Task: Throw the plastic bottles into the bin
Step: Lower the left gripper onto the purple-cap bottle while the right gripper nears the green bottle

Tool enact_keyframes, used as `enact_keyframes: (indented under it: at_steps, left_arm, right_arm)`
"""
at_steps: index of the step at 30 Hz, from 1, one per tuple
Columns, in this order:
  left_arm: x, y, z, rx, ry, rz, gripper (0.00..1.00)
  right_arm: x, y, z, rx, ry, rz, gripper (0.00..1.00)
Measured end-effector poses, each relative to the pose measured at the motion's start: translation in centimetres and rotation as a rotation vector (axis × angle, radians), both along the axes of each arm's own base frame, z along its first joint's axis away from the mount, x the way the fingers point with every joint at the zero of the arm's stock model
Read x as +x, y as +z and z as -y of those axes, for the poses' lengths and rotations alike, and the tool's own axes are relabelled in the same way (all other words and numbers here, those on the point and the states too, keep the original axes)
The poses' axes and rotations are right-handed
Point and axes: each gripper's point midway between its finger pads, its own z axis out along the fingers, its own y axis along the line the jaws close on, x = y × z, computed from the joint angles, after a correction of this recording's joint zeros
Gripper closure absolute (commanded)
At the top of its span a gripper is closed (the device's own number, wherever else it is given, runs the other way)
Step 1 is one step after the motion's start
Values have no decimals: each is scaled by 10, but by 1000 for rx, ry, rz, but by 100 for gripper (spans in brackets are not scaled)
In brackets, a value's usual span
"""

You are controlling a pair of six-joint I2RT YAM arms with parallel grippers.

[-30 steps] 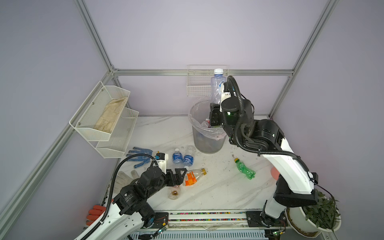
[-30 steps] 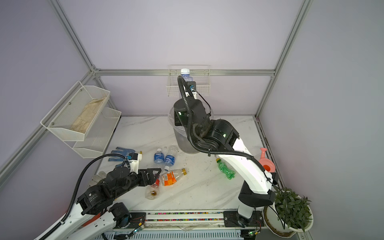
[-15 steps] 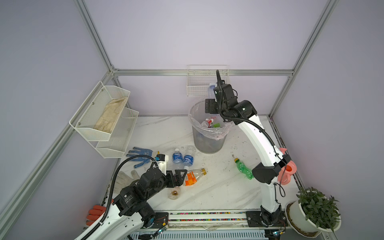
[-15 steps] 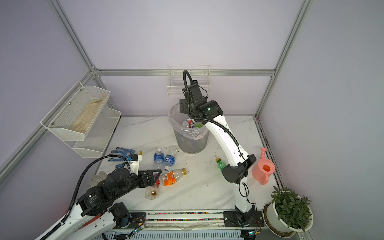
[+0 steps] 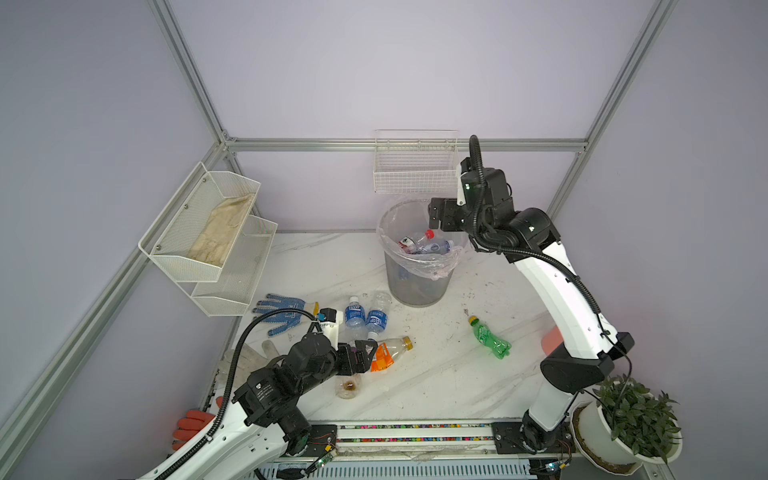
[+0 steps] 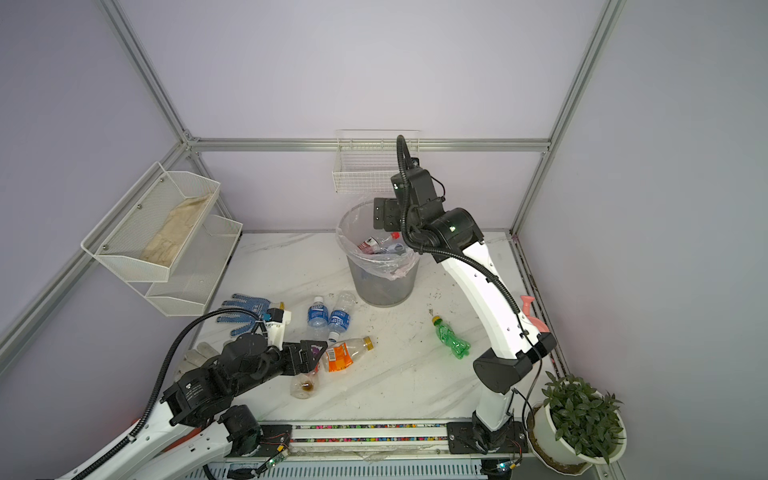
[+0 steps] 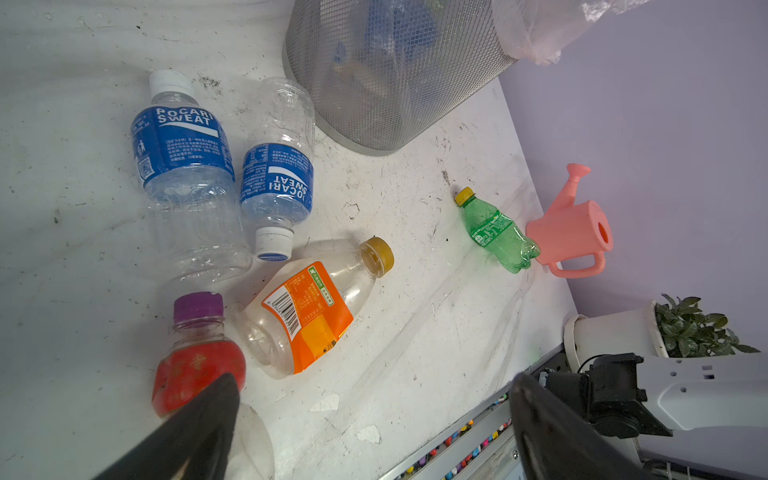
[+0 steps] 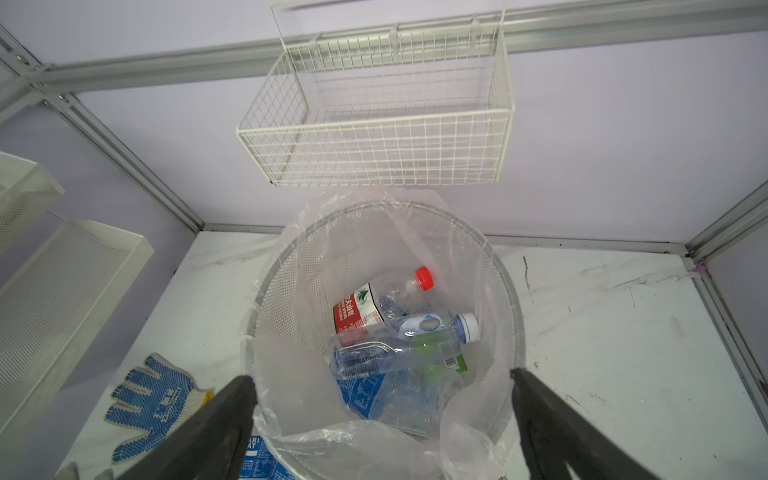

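The grey mesh bin (image 5: 417, 286) stands at the back with a clear liner. Inside it lie a red-labelled bottle (image 8: 365, 307) and a white-capped clear bottle (image 8: 415, 332) on other bottles. My right gripper (image 8: 380, 376) hangs open and empty above the bin's near rim. On the table lie two blue-labelled bottles (image 5: 354, 313), an orange-labelled bottle (image 5: 388, 351), a green bottle (image 5: 490, 338) and a purple-capped red-labelled bottle (image 7: 195, 353). My left gripper (image 7: 374, 380) is open, low over the table, with one finger (image 7: 208, 415) over the red-labelled bottle.
A pink watering can (image 7: 573, 232) and a potted plant (image 5: 627, 409) stand at the right edge. A blue-dotted glove (image 5: 282, 311) lies left of the bottles. A white wire basket (image 5: 415, 170) hangs above the bin, and white mesh shelves (image 5: 208, 232) hang on the left wall.
My right gripper has opened and no longer holds the clear bottle it had above the bin. That arm has pulled back to the right. The left arm has not moved.
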Motion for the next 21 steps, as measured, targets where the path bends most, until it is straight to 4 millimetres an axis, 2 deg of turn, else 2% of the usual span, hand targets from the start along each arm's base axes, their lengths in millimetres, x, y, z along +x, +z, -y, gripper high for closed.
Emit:
enact_keyframes:
  at_steps: [2, 11, 15, 21]
  left_arm:
    - [-1, 0, 1, 0, -5, -2, 0]
    - [-3, 0, 3, -3, -14, -2, 0]
    - [-3, 0, 3, -3, -15, -2, 0]
    - [-4, -4, 6, 2, -25, -10, 0]
  right_arm:
    - [-4, 0, 3, 6, 0, 8, 3]
    - [-2, -39, 0, -43, 5, -64, 3]
    - [-4, -44, 1, -42, 8, -72, 3]
    - [-17, -41, 10, -29, 3, -68, 3]
